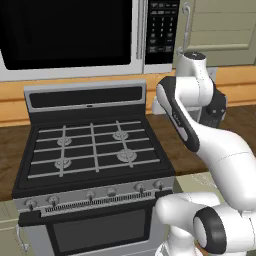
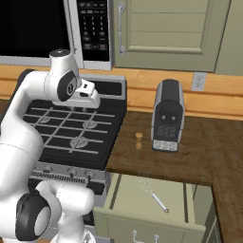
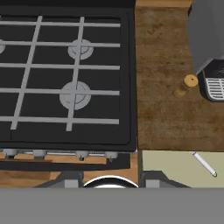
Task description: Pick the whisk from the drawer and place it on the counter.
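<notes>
The whisk [image 2: 153, 194] lies slantwise on the flat bottom of the open drawer [image 2: 128, 199], below the counter's front edge. In the hand view its slim handle [image 3: 204, 164] shows on the drawer floor [image 3: 170, 168] at the lower right, with the wire end hidden at the counter edge. The dark wood counter [image 2: 199, 152] runs right of the stove. My gripper [image 2: 93, 100] hangs high over the stove's right side, well up and left of the drawer. Its fingertips [image 3: 154, 179] stand wide apart and hold nothing.
A black stove [image 1: 92, 145] with grey grates sits left of the counter. On the counter stand a small wooden shaker [image 2: 138, 140] and a grey coffee machine [image 2: 167, 116]. A microwave [image 1: 70, 35] and a pale cabinet door [image 2: 161, 28] hang above.
</notes>
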Controlling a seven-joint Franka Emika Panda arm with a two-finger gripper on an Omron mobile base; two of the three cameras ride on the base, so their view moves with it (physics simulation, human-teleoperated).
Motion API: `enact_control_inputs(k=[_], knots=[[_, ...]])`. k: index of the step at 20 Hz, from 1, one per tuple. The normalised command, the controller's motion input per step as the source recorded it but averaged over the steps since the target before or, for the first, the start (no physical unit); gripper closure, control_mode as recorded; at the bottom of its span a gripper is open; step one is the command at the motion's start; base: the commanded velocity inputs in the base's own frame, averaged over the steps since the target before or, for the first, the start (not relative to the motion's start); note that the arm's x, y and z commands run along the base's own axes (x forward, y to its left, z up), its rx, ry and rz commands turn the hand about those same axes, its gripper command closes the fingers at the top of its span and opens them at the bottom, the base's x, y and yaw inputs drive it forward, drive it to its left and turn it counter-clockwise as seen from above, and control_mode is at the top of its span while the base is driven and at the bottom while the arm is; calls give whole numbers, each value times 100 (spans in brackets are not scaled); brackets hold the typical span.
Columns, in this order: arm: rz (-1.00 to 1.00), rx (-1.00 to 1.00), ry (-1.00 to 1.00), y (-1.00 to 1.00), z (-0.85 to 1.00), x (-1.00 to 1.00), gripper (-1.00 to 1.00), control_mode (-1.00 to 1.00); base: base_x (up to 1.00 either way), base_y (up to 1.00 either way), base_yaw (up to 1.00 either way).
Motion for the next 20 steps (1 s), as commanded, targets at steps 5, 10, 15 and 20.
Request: enact_control_inputs(k=[5, 10, 15, 20], knots=[[0, 0, 0, -9, 0, -43, -100, -100, 0, 0, 0], [-1, 0, -11, -5, -16, -69, -100, -100, 0, 0, 0], [-4, 10, -31, 0, -28, -54, -100, -100, 0, 0, 0], [-5, 8, -27, 3, -26, -37, -100, 100, -4, 2, -2]])
